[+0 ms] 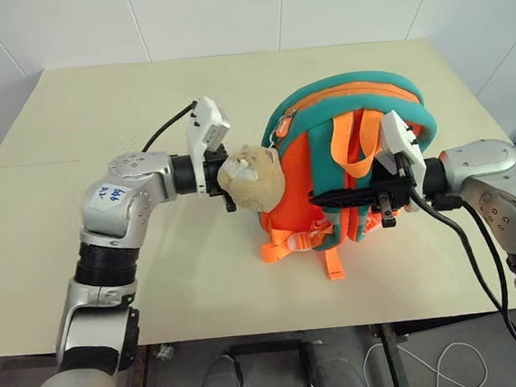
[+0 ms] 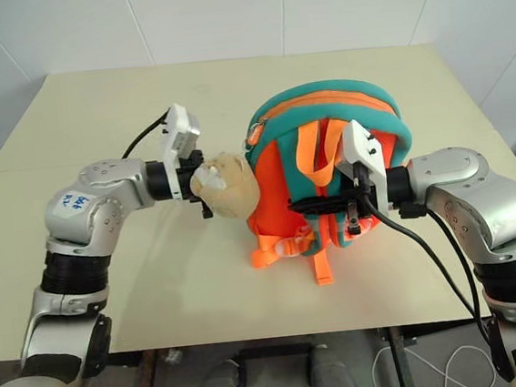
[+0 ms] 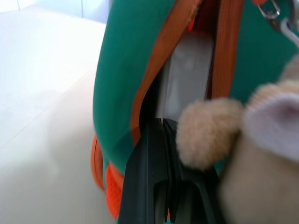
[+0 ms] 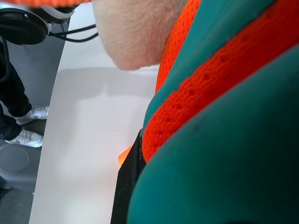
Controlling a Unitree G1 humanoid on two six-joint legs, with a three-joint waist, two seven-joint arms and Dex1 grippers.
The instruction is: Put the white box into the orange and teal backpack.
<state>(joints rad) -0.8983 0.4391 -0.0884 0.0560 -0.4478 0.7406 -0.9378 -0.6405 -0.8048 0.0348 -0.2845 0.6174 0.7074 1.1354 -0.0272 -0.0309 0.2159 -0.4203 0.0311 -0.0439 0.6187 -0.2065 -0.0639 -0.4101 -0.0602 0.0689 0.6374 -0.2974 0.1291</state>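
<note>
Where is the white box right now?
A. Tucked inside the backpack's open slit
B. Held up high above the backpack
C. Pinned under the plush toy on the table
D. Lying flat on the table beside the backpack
A: the left wrist view shows the white box sitting inside the opening of the orange and teal backpack, framed by its orange zipper edges.

I see pale beige table [image 1: 112,290] filling most of view, faint seam crossing at 9 o'clock. White panelled wall [image 1: 222,14] behind at 12 o'clock. Grey floor [image 1: 257,376] under near edge at 6 o'clock; white cable [image 1: 457,362] at 5 o'clock.
</note>
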